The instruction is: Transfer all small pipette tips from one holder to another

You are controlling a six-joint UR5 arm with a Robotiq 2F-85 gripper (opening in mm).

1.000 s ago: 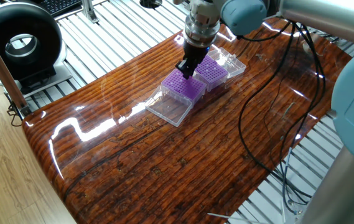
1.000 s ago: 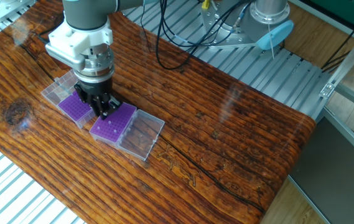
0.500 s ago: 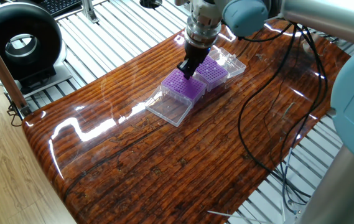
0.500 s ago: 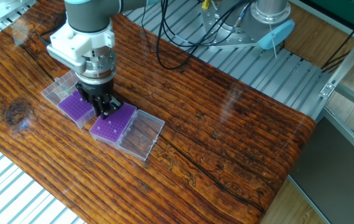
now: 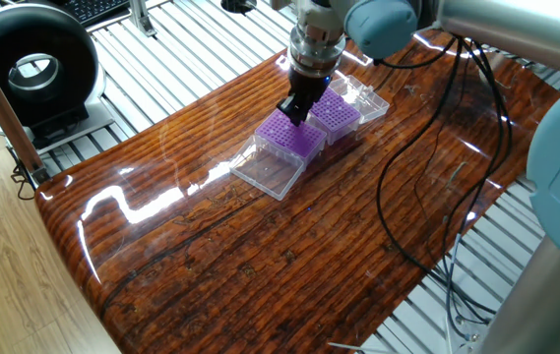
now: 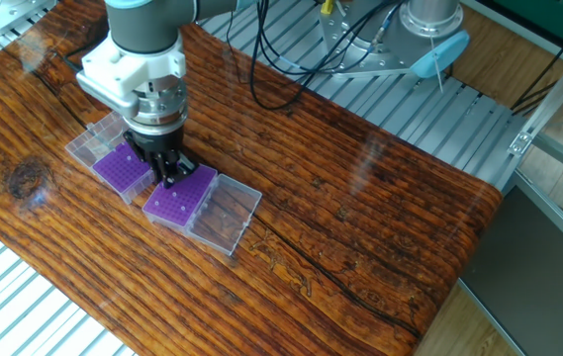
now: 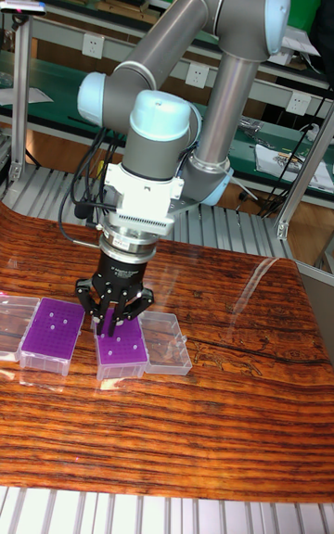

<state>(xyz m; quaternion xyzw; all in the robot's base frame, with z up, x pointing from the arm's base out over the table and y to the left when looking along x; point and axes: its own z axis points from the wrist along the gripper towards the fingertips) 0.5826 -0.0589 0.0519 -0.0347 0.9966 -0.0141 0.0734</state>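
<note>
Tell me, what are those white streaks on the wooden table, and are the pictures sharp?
One fixed view: lamp glare streaks the glossy table, otherwise sharp. The other fixed view: faint sheen only, racks crisp. Tall fixed view: a pale reflection near the table's far corner, arm in focus.

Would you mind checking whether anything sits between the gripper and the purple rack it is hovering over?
Nothing visible does. The gripper hangs directly above one purple rack, with its fingertips down at the grid. The second purple rack sits off to the side, and both clear lids lie folded outward, away from the grid holes.

No text, label, brand or number can be read in any view, except the small white lettering on the gripper in the tall fixed view.
</note>
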